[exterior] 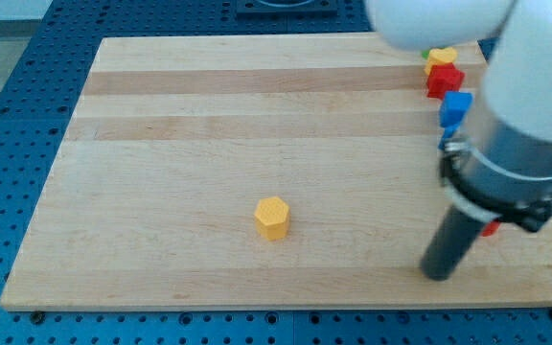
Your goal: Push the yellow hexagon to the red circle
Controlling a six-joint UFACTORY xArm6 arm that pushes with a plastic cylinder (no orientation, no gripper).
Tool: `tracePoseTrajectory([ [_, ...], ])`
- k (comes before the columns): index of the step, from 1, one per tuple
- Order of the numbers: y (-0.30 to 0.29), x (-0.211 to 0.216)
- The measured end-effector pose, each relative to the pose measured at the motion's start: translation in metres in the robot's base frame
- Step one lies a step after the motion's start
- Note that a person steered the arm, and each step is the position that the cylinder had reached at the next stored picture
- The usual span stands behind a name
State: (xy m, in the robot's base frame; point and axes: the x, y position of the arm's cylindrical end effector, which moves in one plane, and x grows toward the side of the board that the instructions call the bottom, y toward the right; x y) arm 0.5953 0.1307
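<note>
The yellow hexagon (272,218) sits on the wooden board (209,115), below the board's middle. My tip (436,275) rests on the board near the view's bottom right, well to the right of the hexagon and slightly lower. A small bit of red (489,229) shows just right of the rod, mostly hidden behind the arm; it may be the red circle, but its shape cannot be made out.
At the view's top right a yellow block (439,56), a red block (445,80) and a blue block (456,108) stand in a column near the board's right edge. The arm's white and grey body (520,144) covers the right side.
</note>
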Motion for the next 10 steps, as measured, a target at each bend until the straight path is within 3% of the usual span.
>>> tracePoseTrajectory([
  [3, -0.168, 0.006],
  [4, -0.2, -0.018],
  [6, -0.212, -0.068],
  [8, -0.17, -0.07],
  [10, -0.145, -0.042],
])
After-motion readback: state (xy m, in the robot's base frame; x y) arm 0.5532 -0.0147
